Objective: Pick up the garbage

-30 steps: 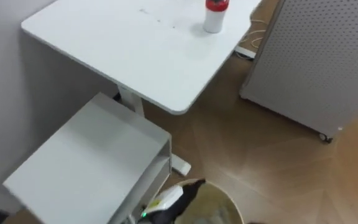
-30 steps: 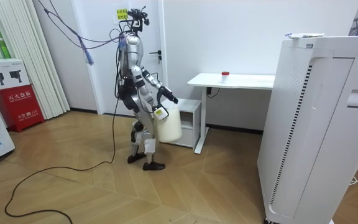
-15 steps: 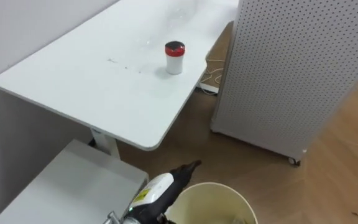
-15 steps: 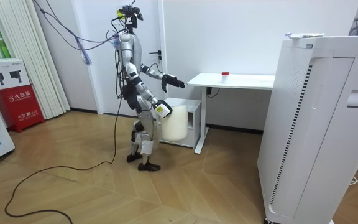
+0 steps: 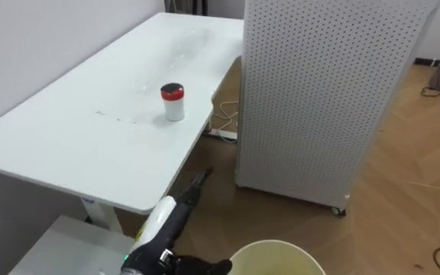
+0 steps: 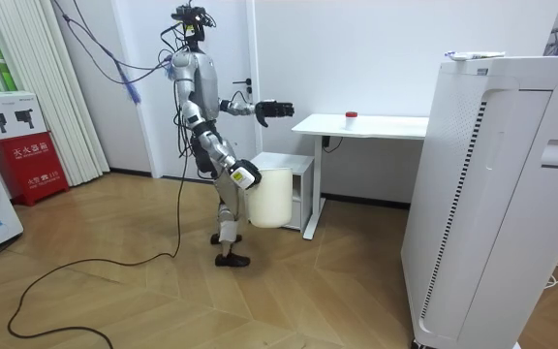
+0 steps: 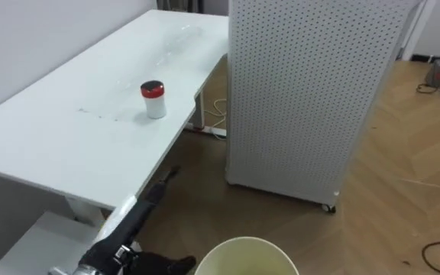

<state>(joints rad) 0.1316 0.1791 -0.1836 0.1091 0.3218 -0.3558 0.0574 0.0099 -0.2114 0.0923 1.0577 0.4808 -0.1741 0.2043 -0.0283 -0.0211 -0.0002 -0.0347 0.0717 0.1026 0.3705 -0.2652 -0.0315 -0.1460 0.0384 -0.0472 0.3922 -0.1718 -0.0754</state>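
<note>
Robot at worktop's [image 5: 90, 145] near end, bin [image 6: 271, 199] at its right hand [image 6: 243, 175].
Left hand [image 5: 194, 188] outstretched, fingers straight, empty; red-capped can [image 5: 173, 102] upright on worktop, farther off, untouched. Right hand's grip: closed on the bin.

Both eye views sit on the robot's head and look down from close by at the desk [image 5: 67, 153], the jar [image 5: 173, 101], the panel [image 5: 312, 92] and the bin [image 5: 273, 245]. The room view stands far back in the room, faces the wall, and shows those same things side-on, with the whole robot
</note>
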